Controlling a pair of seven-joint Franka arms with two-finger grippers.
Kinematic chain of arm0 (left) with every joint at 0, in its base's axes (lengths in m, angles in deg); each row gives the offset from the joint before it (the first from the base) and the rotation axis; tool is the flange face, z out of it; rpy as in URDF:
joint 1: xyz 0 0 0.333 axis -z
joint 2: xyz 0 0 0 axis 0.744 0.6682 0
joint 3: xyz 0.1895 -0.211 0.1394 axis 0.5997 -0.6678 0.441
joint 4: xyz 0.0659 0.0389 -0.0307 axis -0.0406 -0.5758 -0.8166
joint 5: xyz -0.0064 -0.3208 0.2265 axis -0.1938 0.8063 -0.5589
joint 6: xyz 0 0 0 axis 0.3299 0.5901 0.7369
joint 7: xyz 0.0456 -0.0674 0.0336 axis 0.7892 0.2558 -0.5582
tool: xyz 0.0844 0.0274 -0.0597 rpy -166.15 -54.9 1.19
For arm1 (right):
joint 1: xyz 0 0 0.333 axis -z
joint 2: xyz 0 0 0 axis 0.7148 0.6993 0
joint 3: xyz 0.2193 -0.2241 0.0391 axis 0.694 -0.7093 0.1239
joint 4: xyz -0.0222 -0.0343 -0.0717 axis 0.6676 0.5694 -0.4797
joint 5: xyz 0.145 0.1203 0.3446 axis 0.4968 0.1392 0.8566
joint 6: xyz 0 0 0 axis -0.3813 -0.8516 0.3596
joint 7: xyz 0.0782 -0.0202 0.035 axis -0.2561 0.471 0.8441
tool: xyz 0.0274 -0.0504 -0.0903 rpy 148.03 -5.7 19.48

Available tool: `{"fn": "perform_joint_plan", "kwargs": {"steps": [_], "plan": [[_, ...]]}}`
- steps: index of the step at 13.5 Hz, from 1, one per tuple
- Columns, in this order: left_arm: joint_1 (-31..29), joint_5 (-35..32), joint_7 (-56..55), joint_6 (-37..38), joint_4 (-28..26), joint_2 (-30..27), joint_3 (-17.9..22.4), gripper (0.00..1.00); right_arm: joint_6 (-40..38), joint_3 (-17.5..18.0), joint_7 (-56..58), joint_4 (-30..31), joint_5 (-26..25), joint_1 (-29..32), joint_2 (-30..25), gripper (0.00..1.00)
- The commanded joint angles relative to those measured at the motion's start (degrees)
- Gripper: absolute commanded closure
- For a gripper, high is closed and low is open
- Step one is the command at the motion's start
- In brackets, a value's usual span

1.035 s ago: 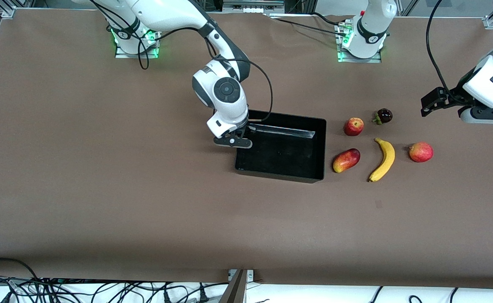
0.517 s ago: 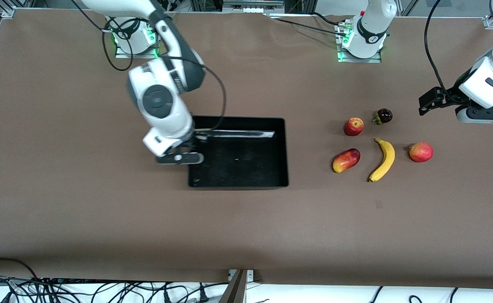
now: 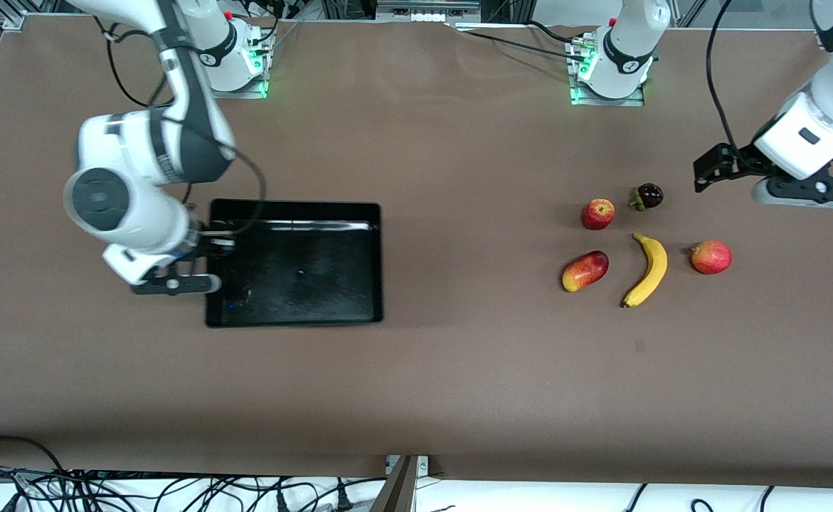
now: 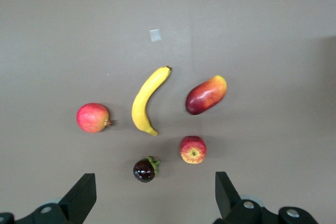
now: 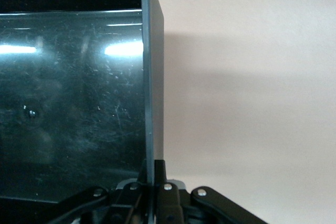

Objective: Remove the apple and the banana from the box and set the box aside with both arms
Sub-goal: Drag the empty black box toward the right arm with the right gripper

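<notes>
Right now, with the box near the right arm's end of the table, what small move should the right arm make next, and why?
Probably lower the box to the table, then open the right gripper and lift away. It is shut on the wall of the box, which is empty and is well apart from the apple and banana, both on the table. The left gripper waits open above the fruits.

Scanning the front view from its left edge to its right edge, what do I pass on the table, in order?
Right gripper shut on the shallow glossy black plastic tray → oblong red-yellow mango → small red apple → long yellow banana → pinkish-red round fruit → open left gripper.
</notes>
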Motion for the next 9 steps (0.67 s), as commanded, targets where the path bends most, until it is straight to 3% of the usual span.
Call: {"fn": "perform_joint_plan", "kwargs": {"steps": [1, 3, 5, 9], "plan": [[0.23, 0.79, -0.26, 0.30, -0.55, -1.46, -5.19, 0.00, 2.98, -5.09, 10.89, 6.08, 3.74, 0.34, -3.31, 1.00], [-0.03, 0.44, -0.53, -0.40, -0.37, -3.21, -6.27, 0.00, 8.86, -6.68, 16.43, 10.21, 3.82, 0.34, -3.40, 1.00], [-0.30, 0.44, -1.58, -0.84, 3.13, -0.60, -5.39, 0.00, 13.97, -8.00, 19.52, 14.25, 4.87, 0.43, -3.49, 1.00], [-1.35, 0.61, -4.91, -1.98, 4.64, 1.95, -5.22, 0.00, 23.10, -9.76, 26.55, 22.60, 9.26, 0.52, -4.28, 1.00]]}}
